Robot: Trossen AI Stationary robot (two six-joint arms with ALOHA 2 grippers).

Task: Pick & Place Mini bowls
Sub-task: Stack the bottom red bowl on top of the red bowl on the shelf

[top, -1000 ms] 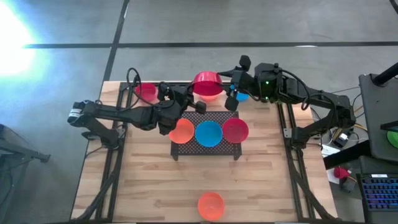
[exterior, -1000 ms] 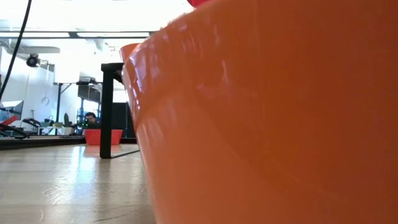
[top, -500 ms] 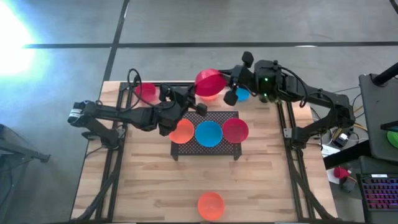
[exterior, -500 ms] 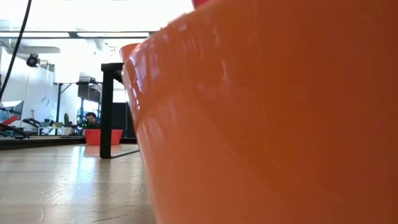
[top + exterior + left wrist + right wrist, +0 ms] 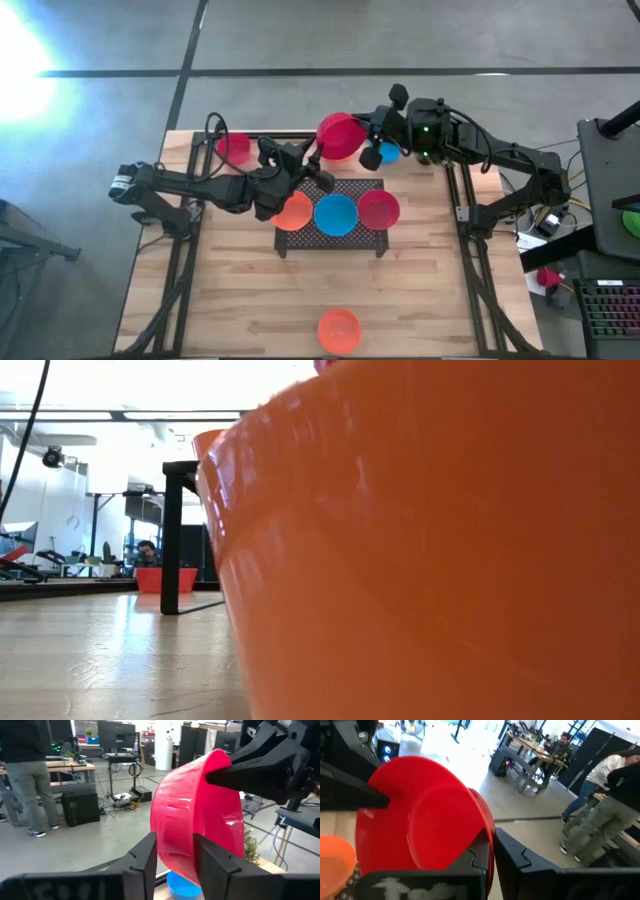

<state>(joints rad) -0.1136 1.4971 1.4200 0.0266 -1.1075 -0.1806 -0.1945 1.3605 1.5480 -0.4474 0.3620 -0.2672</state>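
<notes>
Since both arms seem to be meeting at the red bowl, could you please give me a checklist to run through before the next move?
1. Right gripper gripping the red bowl: ok, shut on its rim.
2. Left gripper gripping the bowl: not ok, open at the bowl's side.
3. Bowl clear of the table: ok, held tilted in the air, above an orange bowl.
4. Free spot on the rack: cannot tell; three bowls fill its near row, and some bare mesh shows behind them.
5. Low view usable: not ok, an orange bowl blocks most of it.
</notes>
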